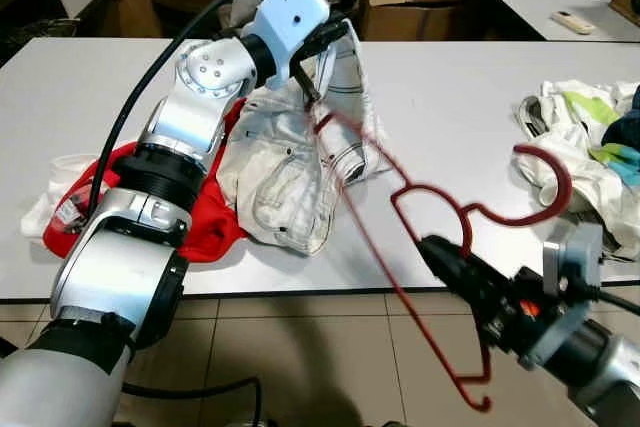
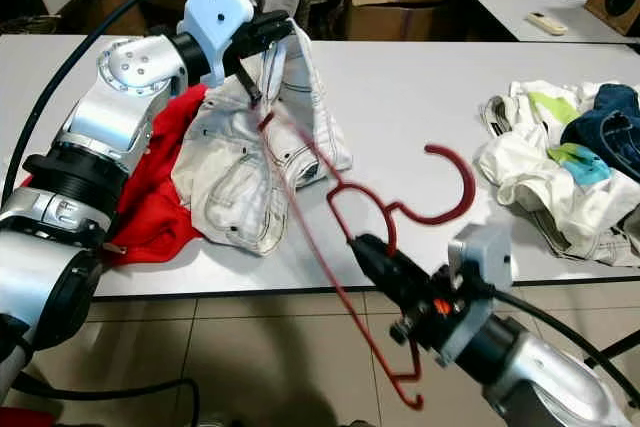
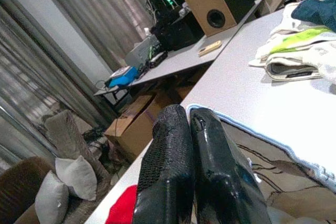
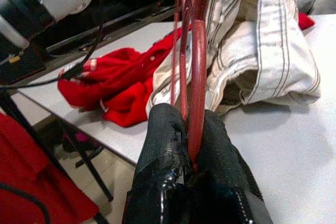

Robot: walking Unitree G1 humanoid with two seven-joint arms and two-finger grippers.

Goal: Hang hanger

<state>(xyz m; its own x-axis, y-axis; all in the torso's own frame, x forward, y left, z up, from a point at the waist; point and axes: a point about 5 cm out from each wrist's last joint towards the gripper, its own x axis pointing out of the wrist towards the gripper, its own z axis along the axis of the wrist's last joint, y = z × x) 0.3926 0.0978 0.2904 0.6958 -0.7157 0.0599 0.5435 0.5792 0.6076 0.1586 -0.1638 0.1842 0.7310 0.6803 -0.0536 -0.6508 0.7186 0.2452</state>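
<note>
Already the right hand (image 1: pixel 432 247) is clamping the red hanger (image 1: pixel 440 209) near its neck at the near edge of the counter (image 1: pixel 450 87), the hook curving up to the right and one arm of the hanger hanging below the counter's edge. Near the middle, the left hand (image 1: pixel 318 39) is pinching shut on a lifted fold of the white garment (image 1: pixel 290 172), with a red cloth (image 1: pixel 215 222) lying beside it.

From the right eye, the hanger's long arm is reaching toward the raised fold — not visibly inside it.

At the left wrist, the black fingers (image 3: pixel 173 171) are pressing together, fabric just past them.

At the right wrist, the fingers (image 4: pixel 168 145) are closing on the hanger's red wire.

Judging by this, both grasps are done — threading and hanging are remaining.
</note>
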